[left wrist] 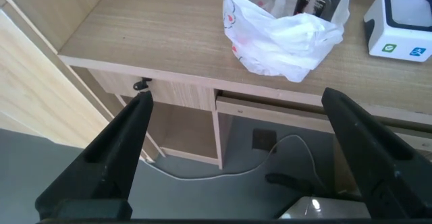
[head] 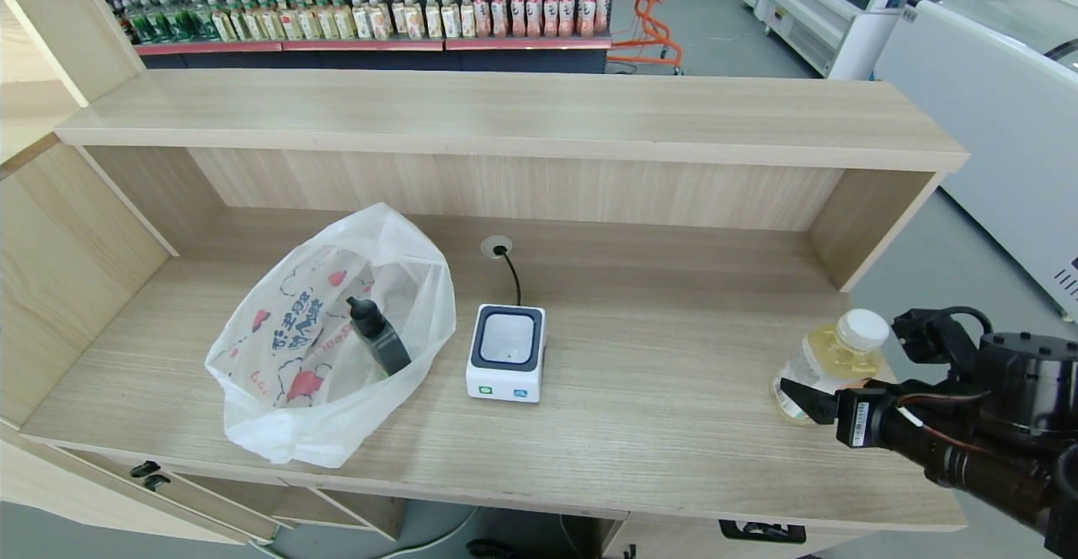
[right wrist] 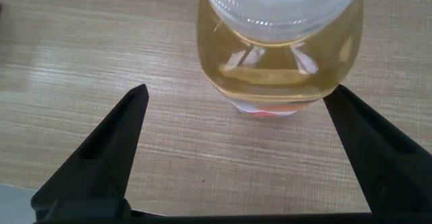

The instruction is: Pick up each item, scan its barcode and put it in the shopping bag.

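The bottle (head: 829,361) of pale yellow liquid with a white cap stands upright on the table (head: 657,424), close to the right-hand end and near the front edge. Its long axis is vertical, so a grip from the side would cross the body and not the cap.

The right pincer (right wrist: 237,99) is just beside it, level with the lower half of the bottle, and its two dark fingers are spread wide with nothing between them. In the right wrist view the bottle sits straight ahead of the gap, a little nearer one finger than the other, and the tips have not yet come round its sides (in the head view one tip overlaps the label, though I cannot tell whether it touches). My judgement is that the coming move turns on this: the bottle is ahead of the open jaws, not inside them, so a short advance is needed before closing.

The scanner (head: 505,350), a white box with a dark window, lies well apart to the bottle's left, near the table's middle. Just beyond it is the shopping bag (head: 328,348), open, with a dark bottle (head: 379,340) already inside.

The left pincer (left wrist: 236,96), also spread and empty, hangs off the table's front edge below the bag, so the right arm is much the nearer.
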### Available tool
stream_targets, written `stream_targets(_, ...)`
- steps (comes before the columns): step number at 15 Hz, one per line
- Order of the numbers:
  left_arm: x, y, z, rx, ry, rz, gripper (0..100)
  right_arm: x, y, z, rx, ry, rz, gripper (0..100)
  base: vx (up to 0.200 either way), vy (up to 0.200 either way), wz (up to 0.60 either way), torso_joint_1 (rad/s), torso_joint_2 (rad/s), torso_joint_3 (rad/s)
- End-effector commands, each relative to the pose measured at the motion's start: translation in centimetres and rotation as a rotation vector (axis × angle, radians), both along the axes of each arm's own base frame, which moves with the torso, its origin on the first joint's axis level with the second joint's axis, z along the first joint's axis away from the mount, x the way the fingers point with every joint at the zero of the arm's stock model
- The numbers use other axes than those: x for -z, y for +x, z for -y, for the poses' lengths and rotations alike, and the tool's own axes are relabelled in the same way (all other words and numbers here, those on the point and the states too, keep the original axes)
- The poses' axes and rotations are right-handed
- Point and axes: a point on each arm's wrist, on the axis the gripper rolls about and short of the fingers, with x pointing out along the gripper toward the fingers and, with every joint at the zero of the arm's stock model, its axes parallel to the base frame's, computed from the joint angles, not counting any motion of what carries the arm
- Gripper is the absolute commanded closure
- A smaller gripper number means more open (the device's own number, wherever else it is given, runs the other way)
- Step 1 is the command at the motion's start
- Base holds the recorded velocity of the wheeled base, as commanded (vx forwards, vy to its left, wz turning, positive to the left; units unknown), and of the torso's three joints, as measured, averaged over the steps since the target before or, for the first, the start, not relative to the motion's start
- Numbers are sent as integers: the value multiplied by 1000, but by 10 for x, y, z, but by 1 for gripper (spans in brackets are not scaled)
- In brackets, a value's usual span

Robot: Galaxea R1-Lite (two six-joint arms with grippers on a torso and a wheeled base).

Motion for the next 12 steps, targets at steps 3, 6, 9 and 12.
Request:
stream_targets(3,0,0,0,-1,0,0,0,10,9,-2,-11,-32,-19,0,0,0,0,0,0,0)
stream_targets(6,0,0,0,-1,0,0,0,12,15,-3,-20,-54,28,0,0,0,0,0,0,0)
stream_targets(9,0,0,0,-1,0,0,0,21,24,-5,-22,-52,42,0,0,0,0,0,0,0)
stream_targets(12,0,0,0,-1,0,2,0,28,31,-7,-27,-56,56,0,0,0,0,0,0,0)
